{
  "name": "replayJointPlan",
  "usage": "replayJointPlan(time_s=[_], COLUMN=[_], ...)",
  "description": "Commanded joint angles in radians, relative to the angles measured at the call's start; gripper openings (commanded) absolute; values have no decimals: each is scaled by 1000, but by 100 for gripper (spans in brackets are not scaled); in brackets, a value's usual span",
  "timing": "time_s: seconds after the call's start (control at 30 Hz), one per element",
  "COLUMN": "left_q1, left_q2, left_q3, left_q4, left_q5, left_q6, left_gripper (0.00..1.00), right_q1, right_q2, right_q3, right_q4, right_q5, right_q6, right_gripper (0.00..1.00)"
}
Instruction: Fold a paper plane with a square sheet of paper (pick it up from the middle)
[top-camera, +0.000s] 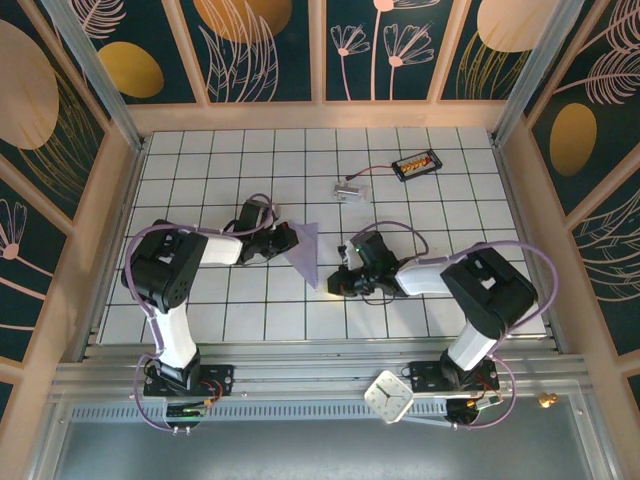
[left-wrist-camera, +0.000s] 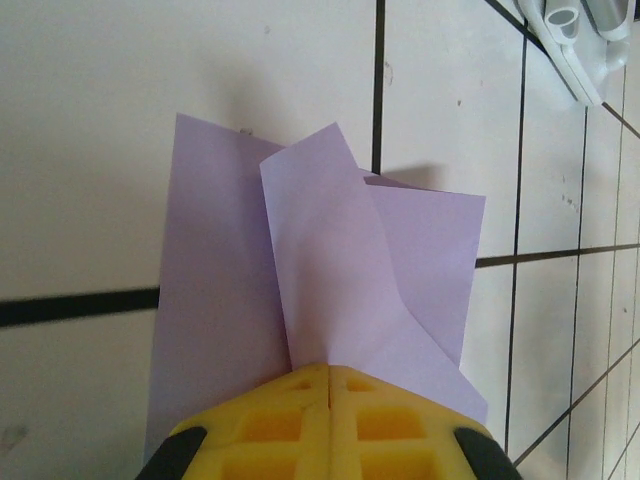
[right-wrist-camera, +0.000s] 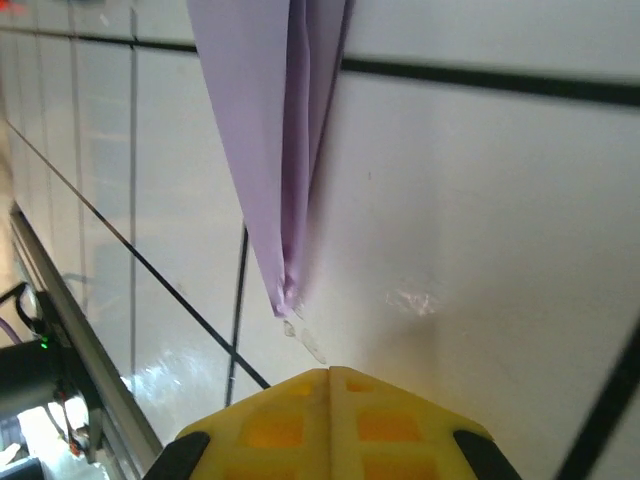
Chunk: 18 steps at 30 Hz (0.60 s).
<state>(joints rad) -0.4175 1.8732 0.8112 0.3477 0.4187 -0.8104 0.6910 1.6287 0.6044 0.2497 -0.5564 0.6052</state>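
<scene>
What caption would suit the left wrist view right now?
Left gripper shut on the half-folded lavender paper plane, one flap lifted above white tiles.

The left arm (top-camera: 172, 300) and right arm (top-camera: 478, 305) are showing white links, black joints, looping lavender cables (top-camera: 131, 262), and yellow, grid-moulded claw fingers (left-wrist-camera: 270, 420).

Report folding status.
Left gripper shut, tips over wide end of pointed lavender paper plane. Right gripper shut, just short of its nose. One flap lifted. Clear plastic piece with wire well behind, not in the way.
</scene>
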Motion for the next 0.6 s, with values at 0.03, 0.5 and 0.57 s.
replayJointPlan(time_s=[0.03, 0.5, 0.57], left_q1=[-3, -53, -52], left_q2=[-30, -93, -100], left_q3=[-106, -165, -151], left_q4=[-25, 11, -9], left_q5=[-23, -31, -35], left_q6=[-42, -95, -80], left_gripper=[2, 2, 2], right_q1=[-5, 40, 39], right_q2=[-17, 279, 285], right_q3=[87, 214, 186], right_q4=[27, 58, 31], right_q5=[-48, -37, -23], right_q6=[26, 4, -3], right_gripper=[0, 0, 0])
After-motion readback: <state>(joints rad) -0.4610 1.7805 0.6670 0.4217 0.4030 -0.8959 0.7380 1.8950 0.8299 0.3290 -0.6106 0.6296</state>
